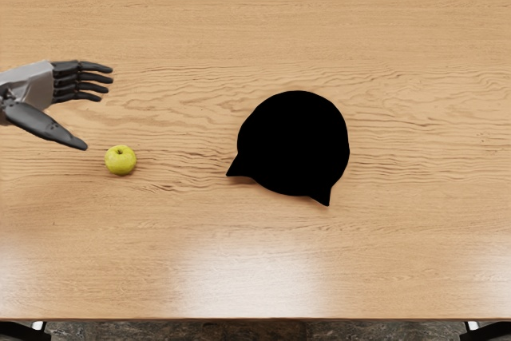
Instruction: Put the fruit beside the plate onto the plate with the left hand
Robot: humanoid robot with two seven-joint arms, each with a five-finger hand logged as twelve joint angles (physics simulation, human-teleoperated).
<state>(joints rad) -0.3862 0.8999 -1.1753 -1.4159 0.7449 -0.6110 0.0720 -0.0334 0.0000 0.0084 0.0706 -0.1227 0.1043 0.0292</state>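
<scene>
While the apple (120, 160) waits left of the plate (293, 143), the left hand (32, 95) hovers nearby, fingers (80, 77) spread, empty, seemingly readying a grasp.

Bright even light, sharp render; soft glare patch on table (239, 269) near front edge.

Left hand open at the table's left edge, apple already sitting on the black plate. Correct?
Not quite: the head view shows the apple on the table, left of the black plate, not on it. The left hand is open.
</scene>
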